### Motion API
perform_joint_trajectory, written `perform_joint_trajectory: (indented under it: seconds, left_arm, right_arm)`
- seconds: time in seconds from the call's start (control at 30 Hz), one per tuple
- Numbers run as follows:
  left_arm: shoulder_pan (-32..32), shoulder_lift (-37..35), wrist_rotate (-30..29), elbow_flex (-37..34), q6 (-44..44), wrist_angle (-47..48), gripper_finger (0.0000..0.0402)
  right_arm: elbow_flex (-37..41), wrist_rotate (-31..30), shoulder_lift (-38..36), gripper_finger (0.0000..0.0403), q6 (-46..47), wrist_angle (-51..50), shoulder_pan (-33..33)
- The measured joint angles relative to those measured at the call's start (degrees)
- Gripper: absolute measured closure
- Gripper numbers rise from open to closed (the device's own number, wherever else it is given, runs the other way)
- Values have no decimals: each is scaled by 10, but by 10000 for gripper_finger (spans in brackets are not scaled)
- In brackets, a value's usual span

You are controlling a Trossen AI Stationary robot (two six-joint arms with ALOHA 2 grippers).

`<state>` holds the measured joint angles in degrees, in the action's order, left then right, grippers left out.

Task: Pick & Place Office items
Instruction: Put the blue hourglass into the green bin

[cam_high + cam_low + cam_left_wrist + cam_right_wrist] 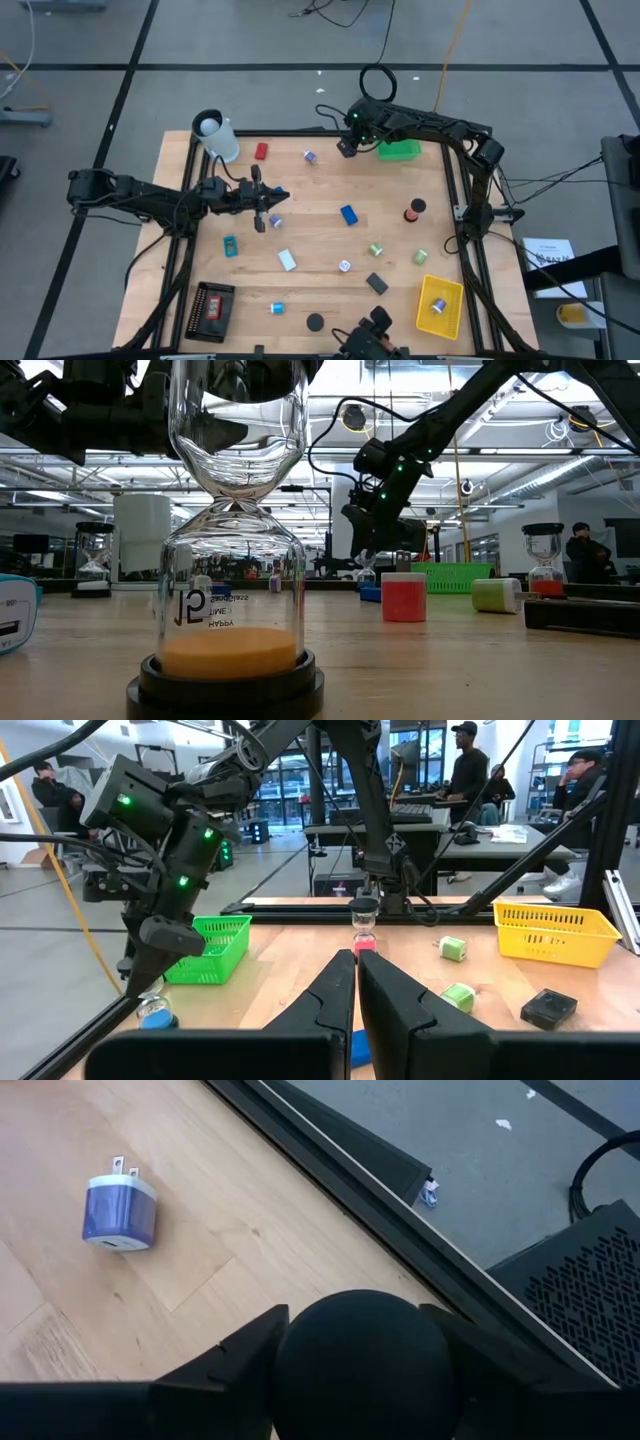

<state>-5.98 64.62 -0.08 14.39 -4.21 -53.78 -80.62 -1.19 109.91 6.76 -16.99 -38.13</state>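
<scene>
right gripper (347, 147) sits at the far edge of the table just beside the green tray (399, 150), jaws around a dark round thing (365, 1365) in the wrist view; can't tell if they pinch it yet. best to close fully before lifting, then keep clear of the table's frame rail. blue plug block (118, 1213) lies near on the wood, other items scattered mid-table. left gripper (262, 199) waits over the middle, fingers pressed together, holding nothing.
</scene>
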Motion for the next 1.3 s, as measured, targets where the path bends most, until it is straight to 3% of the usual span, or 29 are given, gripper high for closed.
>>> perform_joint_trajectory:
  seconds: [0.33,0.53,0.8,0.97,1.1,1.3]
  left_arm:
    - [0,0,0,0,0,0,376]
    - [0,0,0,0,0,0,376]
    - [0,0,0,0,0,0,376]
    - [0,0,0,0,0,0,376]
    - [0,0,0,0,0,0,376]
    - [0,0,0,0,0,0,376]
  right_arm:
    - [0,0,-19,193,-2,-19,0]
    - [0,-8,-116,201,9,-69,-3]
    - [6,-109,-241,196,24,-192,-43]
    - [83,-105,-261,201,30,-128,-98]
    - [147,-47,-261,193,31,-67,-148]
    - [219,-32,-261,201,18,-22,-192]
